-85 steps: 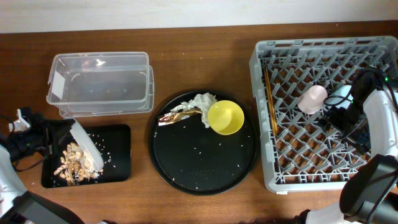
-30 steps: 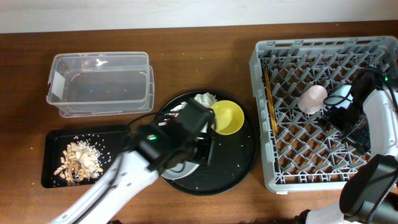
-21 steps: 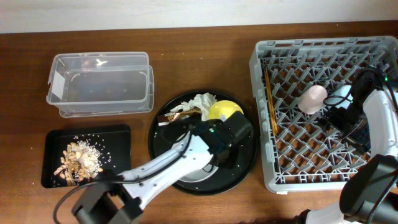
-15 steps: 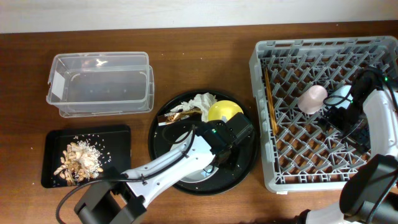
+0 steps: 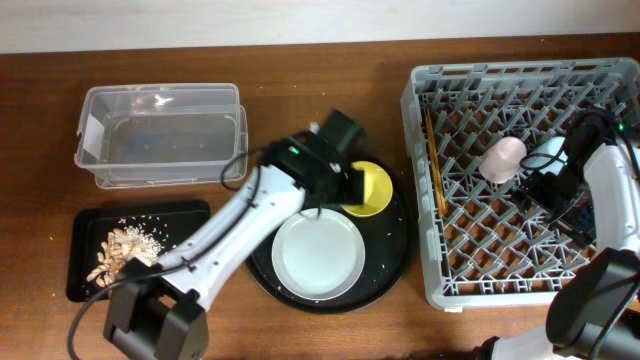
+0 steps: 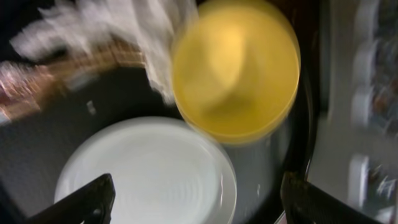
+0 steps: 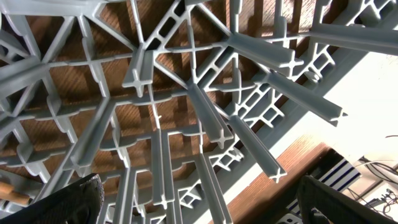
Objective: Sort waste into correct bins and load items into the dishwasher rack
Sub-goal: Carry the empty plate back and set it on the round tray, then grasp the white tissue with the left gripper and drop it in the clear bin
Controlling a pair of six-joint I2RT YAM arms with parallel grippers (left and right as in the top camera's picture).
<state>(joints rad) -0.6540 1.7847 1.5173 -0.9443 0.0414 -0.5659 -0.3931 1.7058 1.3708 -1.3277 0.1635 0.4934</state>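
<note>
The pale plate (image 5: 316, 252) lies flat on the round black tray (image 5: 390, 270), free of any grip. My left gripper (image 5: 338, 185) hangs open and empty over the plate's far edge, beside the yellow bowl (image 5: 368, 190). The blurred left wrist view shows the plate (image 6: 146, 171), the bowl (image 6: 233, 68), white tissue (image 6: 124, 25) and the brown-and-gold wrapper (image 6: 37, 81); the left gripper (image 6: 199, 208) holds nothing. The arm hides tissue and wrapper from overhead. My right gripper (image 5: 548, 175) is open over the dishwasher rack (image 5: 420, 200), near the pink cup (image 5: 503, 158) and chopsticks (image 5: 433, 160).
The clear plastic box (image 5: 160, 135) stands at the back left. In front of it the flat black tray (image 5: 190, 250) holds food scraps (image 5: 125, 258) with rice. The right wrist view shows only rack lattice (image 7: 186, 93) under the open right gripper (image 7: 205, 211).
My left gripper carried the plate from the flat black tray to the round tray, laid it down, opened, and drew back toward the bowl. The right arm has not moved.
</note>
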